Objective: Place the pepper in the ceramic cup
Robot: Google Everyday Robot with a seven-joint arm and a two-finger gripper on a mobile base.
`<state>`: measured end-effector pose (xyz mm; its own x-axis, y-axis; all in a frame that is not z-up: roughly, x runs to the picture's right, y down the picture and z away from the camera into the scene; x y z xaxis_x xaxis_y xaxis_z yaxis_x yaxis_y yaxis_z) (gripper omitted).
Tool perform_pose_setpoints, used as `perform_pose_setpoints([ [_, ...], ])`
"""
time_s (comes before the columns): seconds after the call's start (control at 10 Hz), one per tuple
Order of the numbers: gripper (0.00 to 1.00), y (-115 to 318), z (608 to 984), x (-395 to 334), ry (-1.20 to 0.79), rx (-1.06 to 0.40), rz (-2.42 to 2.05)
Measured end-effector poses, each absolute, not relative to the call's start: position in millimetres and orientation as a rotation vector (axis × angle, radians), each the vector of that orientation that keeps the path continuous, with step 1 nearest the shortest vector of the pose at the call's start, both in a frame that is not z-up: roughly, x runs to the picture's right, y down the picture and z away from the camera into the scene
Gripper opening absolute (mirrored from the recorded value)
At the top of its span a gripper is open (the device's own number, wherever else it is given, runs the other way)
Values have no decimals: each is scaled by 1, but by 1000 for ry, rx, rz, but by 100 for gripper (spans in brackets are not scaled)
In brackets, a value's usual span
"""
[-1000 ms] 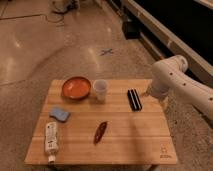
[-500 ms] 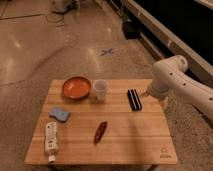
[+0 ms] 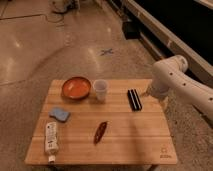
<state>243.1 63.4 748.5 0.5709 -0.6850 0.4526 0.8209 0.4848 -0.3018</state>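
The bench (image 3: pixel 125 137) is pale matt wood with plank seams. The ceramic cup (image 3: pixel 100 90) looks smooth and white, the pepper (image 3: pixel 100 132) dark red, perhaps slightly glossy. The orange bowl (image 3: pixel 67 85) shines. The gripper (image 3: pixel 149 93), right of centre, ends a smooth white arm (image 3: pixel 175 75).
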Motion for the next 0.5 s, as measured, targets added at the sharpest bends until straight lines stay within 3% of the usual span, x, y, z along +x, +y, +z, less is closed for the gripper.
perform_pose_setpoints([
  [0.5,80,86,750,201,-343,-533,-998],
])
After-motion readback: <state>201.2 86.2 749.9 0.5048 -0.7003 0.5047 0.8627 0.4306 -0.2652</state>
